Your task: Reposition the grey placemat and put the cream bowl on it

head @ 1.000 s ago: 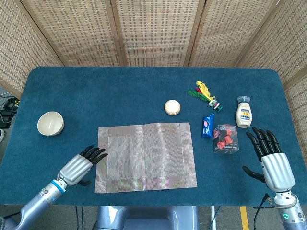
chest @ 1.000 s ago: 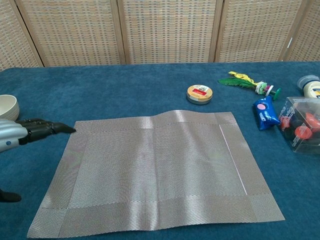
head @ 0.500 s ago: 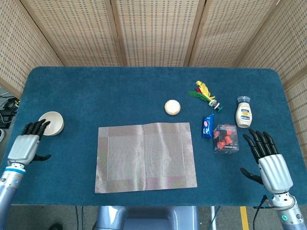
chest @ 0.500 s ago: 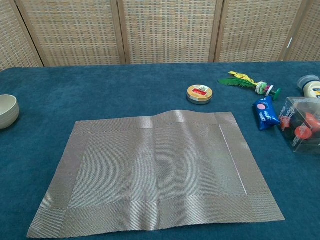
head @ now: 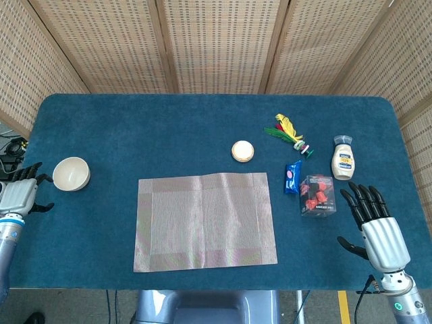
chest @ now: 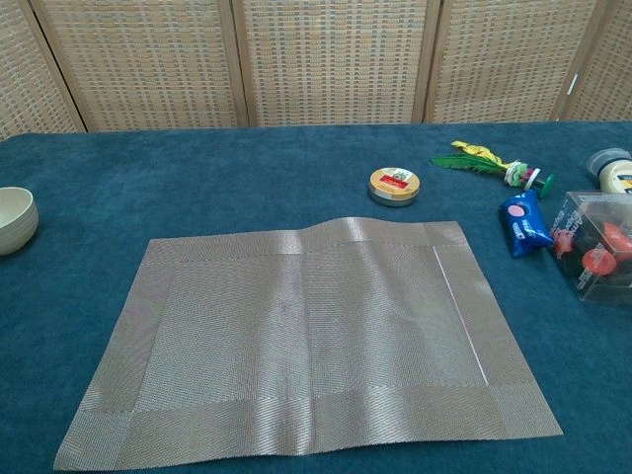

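Observation:
The grey placemat (head: 205, 220) lies flat near the table's front edge, with a small ripple along its far edge (chest: 336, 226). The cream bowl (head: 71, 173) stands upright on the blue cloth at the left, apart from the mat; the chest view shows it at the left border (chest: 15, 219). My left hand (head: 17, 192) hovers at the table's left edge, a little left of the bowl, fingers apart and empty. My right hand (head: 376, 226) hovers at the front right, fingers spread, holding nothing. Neither hand shows in the chest view.
A round tin (head: 242, 150) sits beyond the mat. To the right lie a feathered toy (head: 290, 133), a blue packet (head: 292, 176), a clear box of red pieces (head: 317, 195) and a mayonnaise bottle (head: 343, 158). Woven screens stand behind the table.
My left hand has swung from the mat's left edge out to the table's left edge, past the bowl. The right hand barely shifted. Mat and bowl stayed put.

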Robot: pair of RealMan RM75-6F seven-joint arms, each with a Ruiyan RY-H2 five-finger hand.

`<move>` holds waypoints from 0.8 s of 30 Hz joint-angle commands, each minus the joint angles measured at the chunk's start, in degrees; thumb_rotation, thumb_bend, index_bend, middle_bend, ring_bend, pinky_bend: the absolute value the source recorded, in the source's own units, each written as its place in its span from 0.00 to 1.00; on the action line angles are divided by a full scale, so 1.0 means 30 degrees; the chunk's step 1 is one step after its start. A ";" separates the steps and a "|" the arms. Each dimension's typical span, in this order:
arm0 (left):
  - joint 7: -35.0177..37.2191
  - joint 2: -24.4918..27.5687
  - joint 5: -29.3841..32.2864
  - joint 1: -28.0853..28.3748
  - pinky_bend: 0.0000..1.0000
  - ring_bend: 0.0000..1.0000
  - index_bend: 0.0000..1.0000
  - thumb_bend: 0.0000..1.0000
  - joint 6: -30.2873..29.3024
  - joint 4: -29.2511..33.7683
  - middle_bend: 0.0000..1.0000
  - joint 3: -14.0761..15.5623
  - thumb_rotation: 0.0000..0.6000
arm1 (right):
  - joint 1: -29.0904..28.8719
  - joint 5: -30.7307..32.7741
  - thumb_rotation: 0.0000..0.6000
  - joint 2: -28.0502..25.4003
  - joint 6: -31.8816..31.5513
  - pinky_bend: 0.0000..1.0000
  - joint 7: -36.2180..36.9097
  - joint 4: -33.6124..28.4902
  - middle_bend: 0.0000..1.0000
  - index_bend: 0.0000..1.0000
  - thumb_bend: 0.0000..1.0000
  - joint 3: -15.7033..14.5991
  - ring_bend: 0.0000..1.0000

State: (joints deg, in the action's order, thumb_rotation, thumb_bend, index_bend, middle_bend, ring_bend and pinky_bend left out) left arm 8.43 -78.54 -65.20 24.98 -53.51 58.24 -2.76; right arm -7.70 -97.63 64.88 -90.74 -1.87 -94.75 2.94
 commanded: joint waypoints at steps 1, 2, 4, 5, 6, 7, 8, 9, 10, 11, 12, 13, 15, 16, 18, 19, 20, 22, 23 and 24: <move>0.0547 -0.0930 -0.0338 0.0316 0.00 0.00 0.33 0.23 0.0740 -0.1305 0.00 -0.0292 1.00 | -0.0005 0.0069 1.00 0.0018 0.0028 0.00 -0.0066 0.0042 0.00 0.01 0.00 0.0035 0.00; 0.0460 -0.1137 -0.0292 0.0400 0.00 0.00 0.34 0.24 0.0951 -0.1637 0.00 -0.0350 1.00 | -0.0010 0.0110 1.00 0.0026 0.0047 0.00 -0.0069 0.0047 0.00 0.01 0.00 0.0052 0.00; 0.0268 -0.1596 -0.0185 0.0614 0.00 0.00 0.35 0.27 0.1430 -0.2289 0.00 -0.0505 1.00 | -0.0017 0.0165 1.00 0.0025 0.0062 0.00 -0.0056 0.0057 0.00 0.01 0.00 0.0083 0.00; 0.0223 -0.1748 -0.0178 0.0685 0.00 0.00 0.37 0.31 0.1571 -0.2486 0.00 -0.0562 1.00 | -0.0016 0.0176 1.00 0.0024 0.0062 0.00 -0.0057 0.0066 0.00 0.01 0.00 0.0090 0.00; 0.0186 -0.1887 -0.0183 0.0749 0.00 0.00 0.38 0.33 0.1680 -0.2661 0.00 -0.0621 1.00 | -0.0018 0.0189 1.00 0.0022 0.0073 0.00 -0.0049 0.0070 0.00 0.01 0.00 0.0092 0.00; 0.0158 -0.2053 -0.0205 0.0829 0.00 0.00 0.41 0.37 0.1793 -0.2846 0.00 -0.0701 1.00 | -0.0021 0.0213 1.00 0.0016 0.0093 0.00 -0.0020 0.0067 0.00 0.01 0.00 0.0094 0.00; 0.0137 -0.2164 -0.0204 0.0879 0.00 0.00 0.43 0.40 0.1881 -0.2961 0.00 -0.0761 1.00 | -0.0024 0.0229 1.00 0.0014 0.0109 0.00 -0.0008 0.0072 0.00 0.01 0.00 0.0097 0.00; 0.0075 -0.2267 -0.0191 0.0928 0.00 0.00 0.45 0.42 0.1966 -0.3069 0.00 -0.0818 1.00 | -0.0028 0.0242 1.00 0.0013 0.0122 0.00 0.0007 0.0085 0.00 0.01 0.00 0.0099 0.00; -0.0097 -0.2366 -0.0209 0.0995 0.00 0.00 0.47 0.43 0.2051 -0.3207 0.00 -0.0838 1.00 | -0.0036 0.0238 1.00 0.0019 0.0125 0.00 0.0020 0.0105 0.00 0.01 0.00 0.0104 0.00; -0.0236 -0.2435 -0.0202 0.1038 0.00 0.00 0.48 0.44 0.2123 -0.3301 0.00 -0.0851 1.00 | -0.0039 0.0225 1.00 0.0028 0.0110 0.00 0.0021 0.0124 0.00 0.01 0.00 0.0112 0.00; -0.0393 -0.2513 -0.0150 0.1099 0.00 0.00 0.51 0.45 0.2263 -0.3376 0.00 -0.0875 1.00 | -0.0038 0.0213 1.00 0.0042 0.0078 0.00 -0.0006 0.0153 0.00 0.01 0.00 0.0130 0.00; -0.0630 -0.2605 -0.0028 0.1187 0.00 0.00 0.52 0.45 0.2499 -0.3442 0.00 -0.0930 1.00 | -0.0035 0.0192 1.00 0.0071 0.0024 0.00 -0.0073 0.0205 0.00 0.01 0.00 0.0158 0.00; -0.1069 -0.2738 0.0211 0.1333 0.00 0.00 0.57 0.46 0.2764 -0.3474 0.00 -0.1098 1.00 | -0.0021 0.0159 1.00 0.0115 -0.0042 0.00 -0.0065 0.0234 0.00 0.01 0.00 0.0166 0.00; -0.1165 -0.2763 0.0268 0.1361 0.00 0.00 0.60 0.47 0.2789 -0.3439 0.00 -0.1159 1.00 | -0.0014 0.0151 1.00 0.0120 -0.0059 0.00 -0.0057 0.0241 0.00 0.01 0.00 0.0165 0.00; -0.1208 -0.2765 0.0311 0.1404 0.00 0.00 0.64 0.48 0.2681 -0.3222 0.00 -0.1326 1.00 | 0.0002 0.0154 1.00 0.0123 -0.0096 0.00 -0.0042 0.0249 0.00 0.02 0.00 0.0172 0.00; -0.1204 -0.2702 0.0260 0.1401 0.00 0.00 0.65 0.48 0.2457 -0.2995 0.00 -0.1436 1.00 | 0.0007 0.0153 1.00 0.0117 -0.0102 0.00 0.0007 0.0242 0.00 0.02 0.00 0.0167 0.00; -0.1188 -0.2641 0.0197 0.1389 0.00 0.00 0.65 0.48 0.2241 -0.2817 0.00 -0.1514 1.00 | 0.0009 0.0154 1.00 0.0109 -0.0113 0.00 0.0046 0.0237 0.00 0.02 0.00 0.0170 0.00; -0.1071 -0.2326 -0.0038 0.1274 0.00 0.00 0.66 0.48 0.1483 -0.2021 0.00 -0.1742 1.00 | 0.0020 0.0139 1.00 0.0083 -0.0184 0.00 0.0131 0.0267 0.00 0.02 0.00 0.0196 0.00; -0.1055 -0.2121 -0.0197 0.1238 0.00 0.00 0.67 0.48 0.1210 -0.1604 0.00 -0.1786 1.00 | 0.0022 0.0141 1.00 0.0076 -0.0211 0.00 0.0166 0.0277 0.00 0.02 0.00 0.0212 0.00; -0.1088 -0.1890 -0.0379 0.1213 0.00 0.00 0.67 0.48 0.0924 -0.1134 0.00 -0.1818 1.00 | 0.0023 0.0146 1.00 0.0065 -0.0233 0.00 0.0206 0.0285 0.00 0.02 0.00 0.0228 0.00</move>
State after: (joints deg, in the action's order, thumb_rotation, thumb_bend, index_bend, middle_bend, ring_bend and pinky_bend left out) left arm 5.07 -85.53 -65.30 28.88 -48.82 52.35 -7.65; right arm -7.63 -97.20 65.10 -91.41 -1.29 -93.91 3.59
